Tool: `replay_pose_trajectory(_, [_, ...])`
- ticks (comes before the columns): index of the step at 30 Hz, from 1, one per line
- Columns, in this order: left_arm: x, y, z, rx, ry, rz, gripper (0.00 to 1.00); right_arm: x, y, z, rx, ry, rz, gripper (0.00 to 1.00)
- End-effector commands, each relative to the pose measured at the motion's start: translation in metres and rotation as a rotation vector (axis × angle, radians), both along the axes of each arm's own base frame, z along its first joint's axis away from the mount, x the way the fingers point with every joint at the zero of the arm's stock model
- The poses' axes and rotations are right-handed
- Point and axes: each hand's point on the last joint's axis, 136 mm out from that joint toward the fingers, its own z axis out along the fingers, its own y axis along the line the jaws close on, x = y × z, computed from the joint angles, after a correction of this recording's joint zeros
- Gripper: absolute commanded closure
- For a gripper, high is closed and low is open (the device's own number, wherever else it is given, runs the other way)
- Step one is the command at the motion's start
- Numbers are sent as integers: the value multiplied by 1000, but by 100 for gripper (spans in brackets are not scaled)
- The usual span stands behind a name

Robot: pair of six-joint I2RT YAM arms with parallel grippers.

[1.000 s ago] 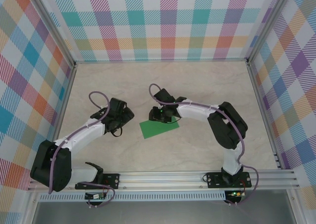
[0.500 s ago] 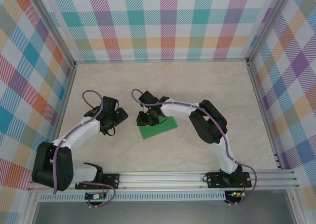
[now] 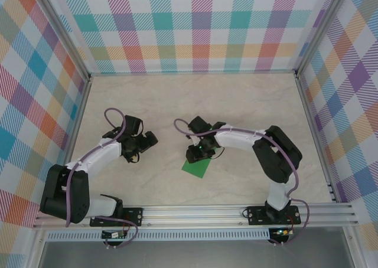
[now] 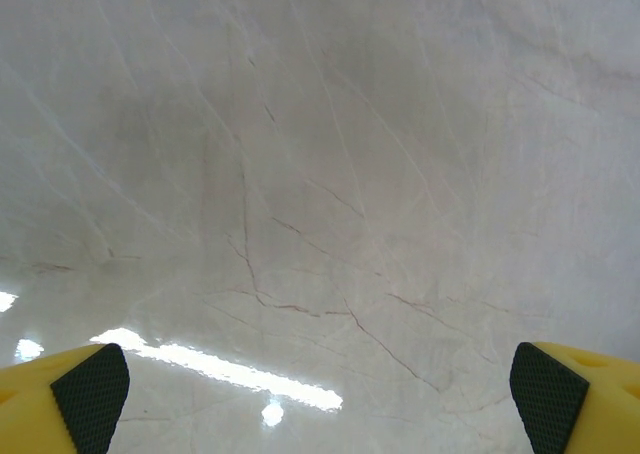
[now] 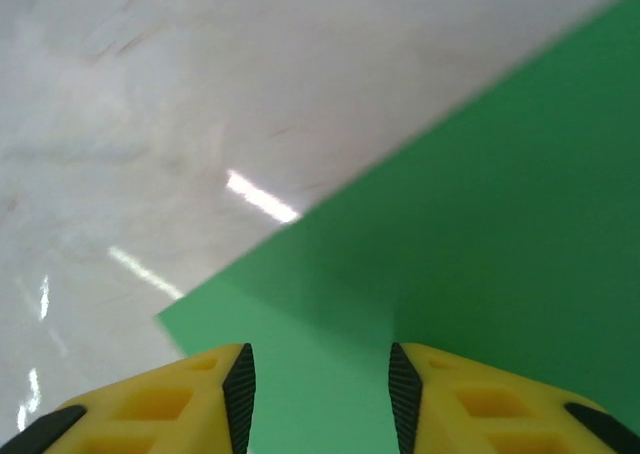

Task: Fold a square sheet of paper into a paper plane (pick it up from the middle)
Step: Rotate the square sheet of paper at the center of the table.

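The left gripper (image 3: 144, 143) is held over bare bench (image 3: 266, 103) towards the left edge with jaws spread wide, and the right gripper (image 3: 198, 154) is held with jaws narrowly parted above the square sheet of paper (image 3: 196, 168), laid flat between bench centre and near edge.

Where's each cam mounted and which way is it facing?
Top external: fixed above and behind the arms, looking down on the table; left arm, right arm and the square sheet of paper show.
Left wrist: on the left arm, facing bare table; left pincer wide open at the bottom corners.
Right wrist: on the right arm, close over the sheet's corner; right pincer at the bottom, jaws apart.
Shared: top external and right wrist both catch the sheet.
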Motion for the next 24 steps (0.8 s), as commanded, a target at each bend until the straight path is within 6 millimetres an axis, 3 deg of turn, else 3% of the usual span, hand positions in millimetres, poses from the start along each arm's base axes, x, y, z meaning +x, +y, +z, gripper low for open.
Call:
replay_pose_trajectory(1, [4,-14,7,-58,-12,-56,0,29,-33,7,-53,-49,-254,55])
replay_pose_trajectory(5, [0,-26,6,-89,-7,-90,0,45,-52,-4,-95,-19,-389,54])
replay_pose_trajectory(10, [-6,-43,6,-129,-1,-136,0,55,-51,-18,-108,24,-438,54])
replay_pose_trajectory(18, [-18,-79,5,-271,4,-188,2,79,-28,-30,-78,36,-423,54])
replay_pose_trajectory(21, [-22,-94,6,-328,-6,-206,8,89,-15,-28,-42,33,-404,56])
replay_pose_trajectory(24, [-28,-108,8,-369,-6,-223,16,96,-10,-13,-13,3,-399,58])
